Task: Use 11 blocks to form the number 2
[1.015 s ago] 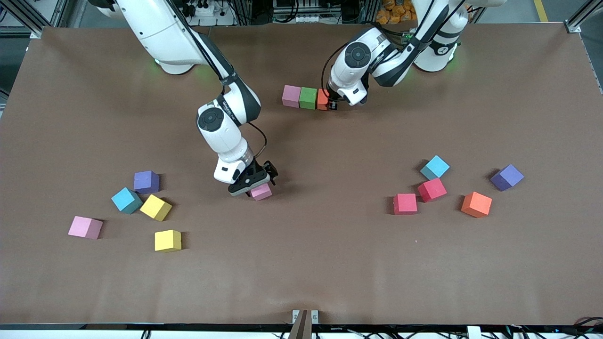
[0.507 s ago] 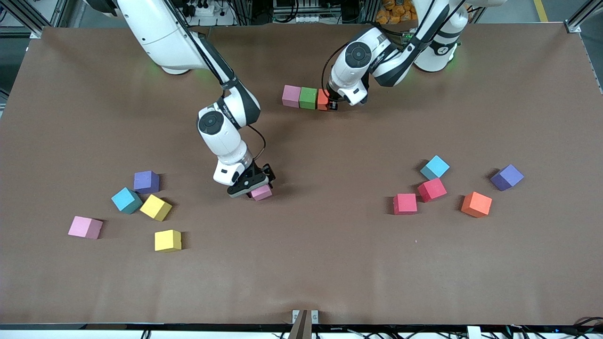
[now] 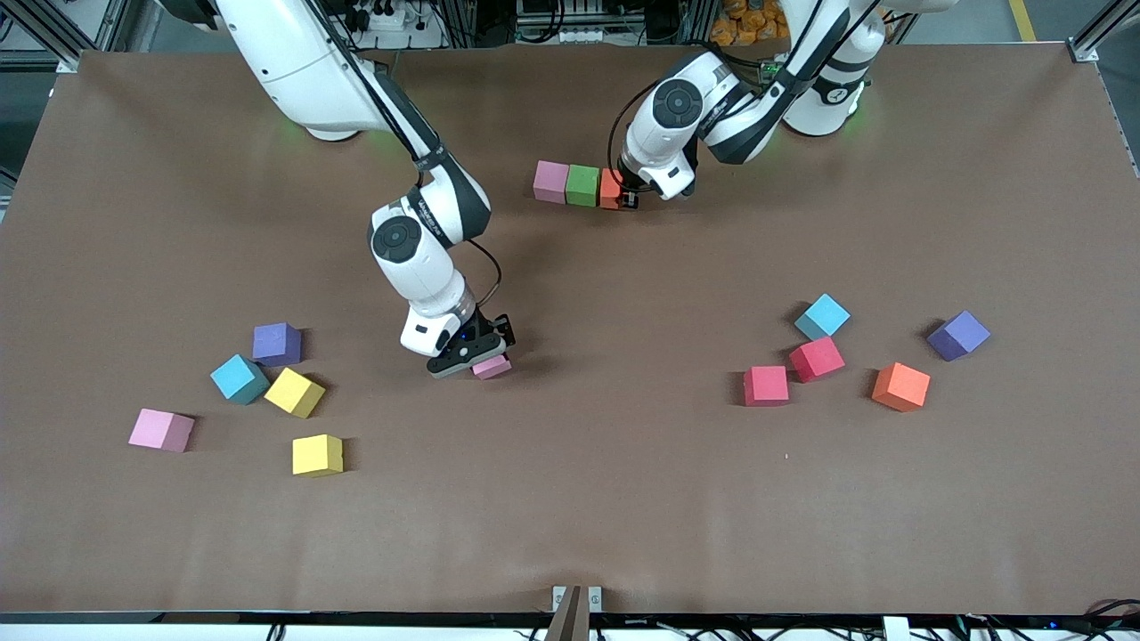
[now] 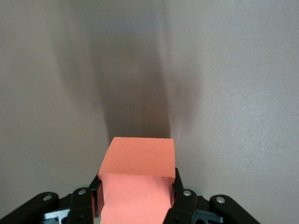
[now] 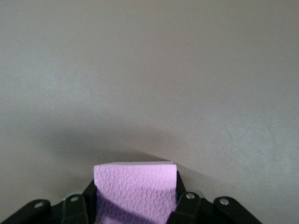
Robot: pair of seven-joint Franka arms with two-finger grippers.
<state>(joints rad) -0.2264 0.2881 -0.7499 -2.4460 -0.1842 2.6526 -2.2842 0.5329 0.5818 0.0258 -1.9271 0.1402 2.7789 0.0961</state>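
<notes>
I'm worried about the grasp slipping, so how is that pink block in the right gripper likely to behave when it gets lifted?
The pink block has a pebbled matte surface, so it probably grips well in the right gripper rather than slipping. It looks like foam, so likely light and slightly squashy under the fingers. Its flat faces suggest it won't roll once set down on the table.

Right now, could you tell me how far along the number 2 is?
Early stage. Done: a pink block and a green block sit side by side near the bases. In hand: the left gripper holds an orange block at the row's end; the right gripper grips a second pink block. Left: scattered loose cubes, including a yellow one and a red one.
</notes>
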